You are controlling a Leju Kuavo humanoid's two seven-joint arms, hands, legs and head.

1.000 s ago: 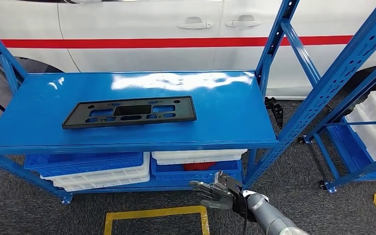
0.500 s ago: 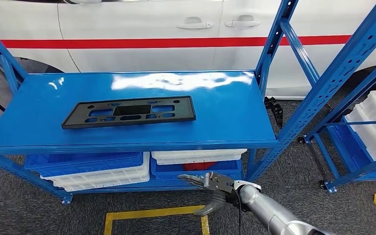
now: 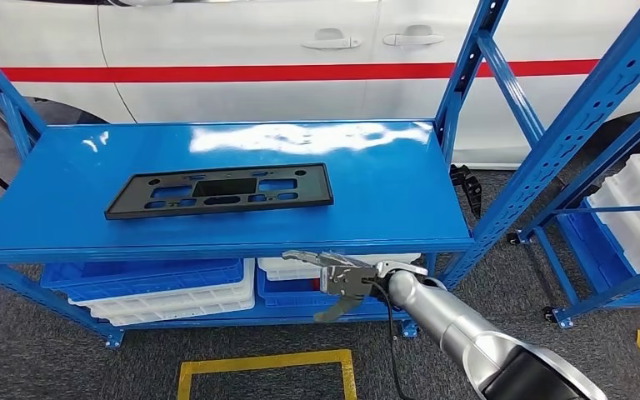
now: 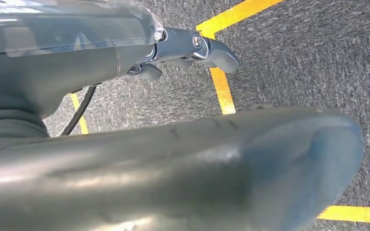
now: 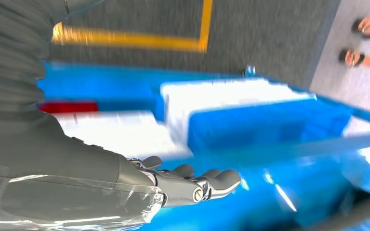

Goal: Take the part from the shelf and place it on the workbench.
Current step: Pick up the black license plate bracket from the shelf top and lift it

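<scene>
I see my right hand (image 3: pixel 338 277) just below the front edge of the blue shelf (image 3: pixel 383 192), toward its right end, fingers spread flat and holding nothing. My left hand (image 4: pixel 192 50) hangs over grey floor with yellow lines; I cannot tell how far open it is. The black plate (image 3: pixel 219 190) lies flat on the shelf, left of centre, well apart from my right hand. White and blue bins (image 3: pixel 167 287) sit on the level underneath.

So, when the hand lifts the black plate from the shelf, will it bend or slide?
The black plate looks thin, long and full of cutouts, so it probably flexes slightly and weighs little. It lies flat on the glossy blue shelf, so it may slide when pushed.
</scene>
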